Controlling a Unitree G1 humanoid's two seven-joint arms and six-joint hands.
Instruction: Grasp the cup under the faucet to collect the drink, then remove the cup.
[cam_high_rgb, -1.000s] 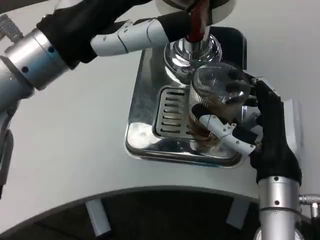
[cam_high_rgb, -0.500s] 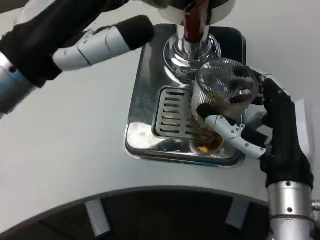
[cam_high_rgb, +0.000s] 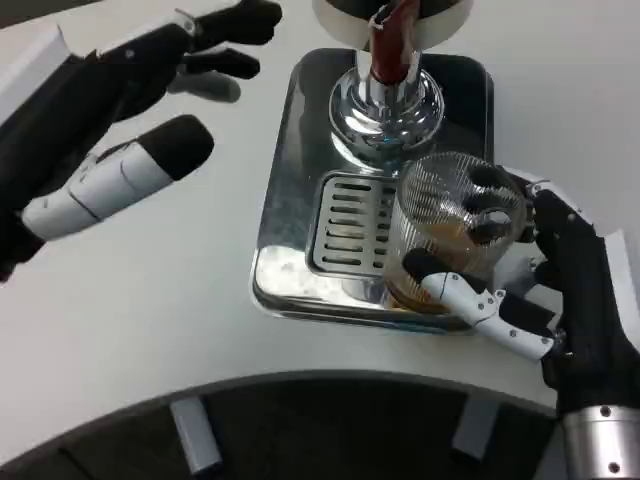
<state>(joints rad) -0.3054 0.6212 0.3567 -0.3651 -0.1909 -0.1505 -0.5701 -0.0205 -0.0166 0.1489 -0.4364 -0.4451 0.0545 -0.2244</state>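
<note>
Wide bare white surface (cam_high_rgb: 180, 290) to the left of the chrome drip tray (cam_high_rgb: 290, 200), open for passing. Above it, left hand (cam_high_rgb: 110, 130) spread, fingers (cam_high_rgb: 235, 25) reaching toward the tray's far-left corner. Faucet column (cam_high_rgb: 385, 100) rising at the tray's back, blocking the way there. Ribbed cup (cam_high_rgb: 450, 235) at the tray's front right, wrapped by right hand (cam_high_rgb: 560, 300); apparently little room between them and the dark table edge (cam_high_rgb: 320, 410).

Left hand (cam_high_rgb: 95, 120) black with white-and-black fingers; right hand (cam_high_rgb: 560, 300) likewise, seemingly silver-wristed
</note>
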